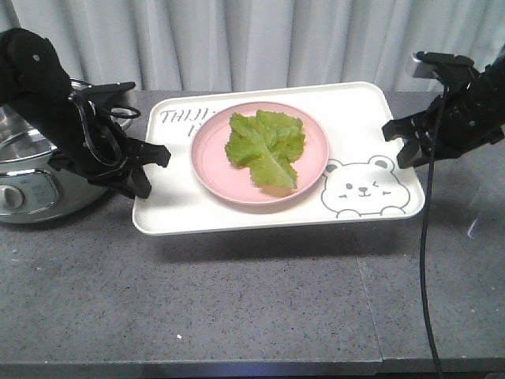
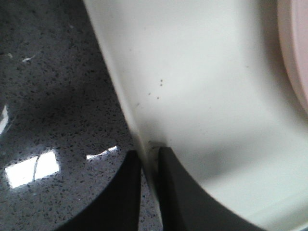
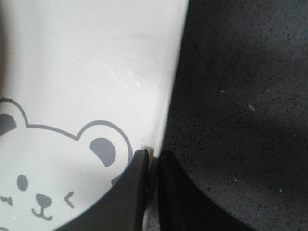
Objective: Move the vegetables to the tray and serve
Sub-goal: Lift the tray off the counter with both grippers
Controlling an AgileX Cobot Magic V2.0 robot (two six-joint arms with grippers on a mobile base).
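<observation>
The cream-white tray (image 1: 170, 209) with the bear drawing hangs above the grey counter, casting a shadow under it. A pink plate (image 1: 213, 170) rests on it, and the green lettuce leaf, the vegetables (image 1: 267, 146), lies on the plate. My left gripper (image 1: 150, 170) is shut on the tray's left rim (image 2: 139, 139), one finger outside, one inside. On the opposite side my right gripper (image 1: 401, 142) is shut on the right rim (image 3: 161, 120) beside the bear's ear. The plate's pink edge (image 2: 293, 57) shows in the left wrist view.
A steel electric cooker (image 1: 24, 178) stands at the far left behind my left arm. A black cable (image 1: 424, 260) hangs from the right arm down across the counter. A seam (image 1: 369, 300) splits the counter at right. Grey curtains close the back.
</observation>
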